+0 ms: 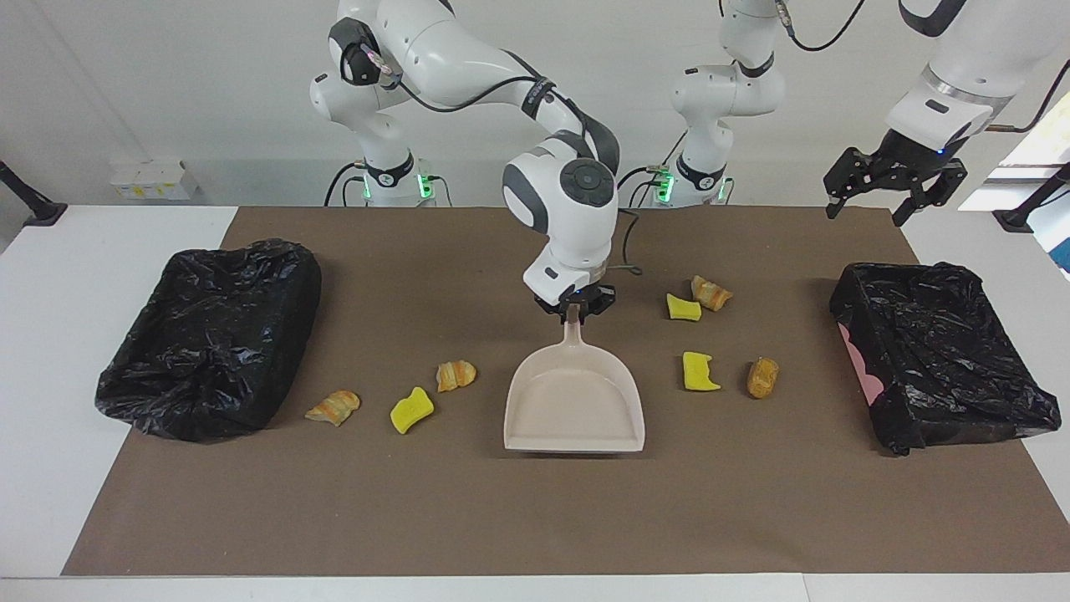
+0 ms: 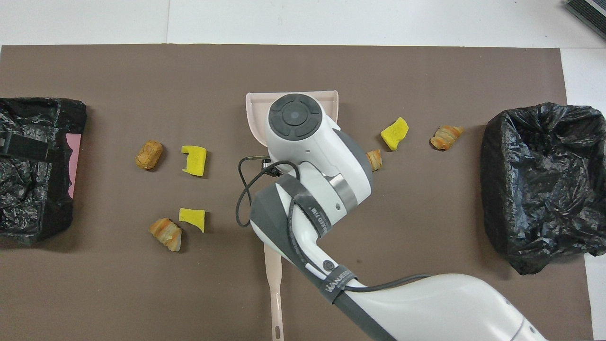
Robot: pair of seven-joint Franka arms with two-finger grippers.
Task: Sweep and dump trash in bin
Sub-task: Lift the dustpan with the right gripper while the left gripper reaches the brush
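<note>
Seven scraps of trash lie on the brown mat (image 1: 535,518) around our right gripper (image 1: 573,308), which is clamped on the handle of the pale dustpan (image 1: 575,410). The pan's wide mouth points away from the robots.

Toward the right arm's end of the table from that gripper we see a striped pastry lump (image 1: 456,374) just beside the pan, then a yellow spongy chunk (image 1: 411,409) and another pastry lump (image 1: 333,407), with a black-bagged bin (image 1: 213,334) past them.

Toward the left arm's end we see a yellow chunk (image 1: 684,308) touching a pastry lump (image 1: 710,293), and farther from the robots a second yellow chunk (image 1: 699,371) near a brown lump (image 1: 762,376). A second black-lined bin (image 1: 940,351) with a pink side sits at that end. Our left gripper (image 1: 893,186) waits high over the mat's edge near this bin, fingers spread apart.

In the overhead view a strap on the right arm carries white lettering (image 2: 342,280) that we cannot read with certainty, and a thin pale handle (image 2: 274,293) lies on the mat close to the robots.

Bare mat stretches between the pan's mouth and the mat's edge away from the robots.
</note>
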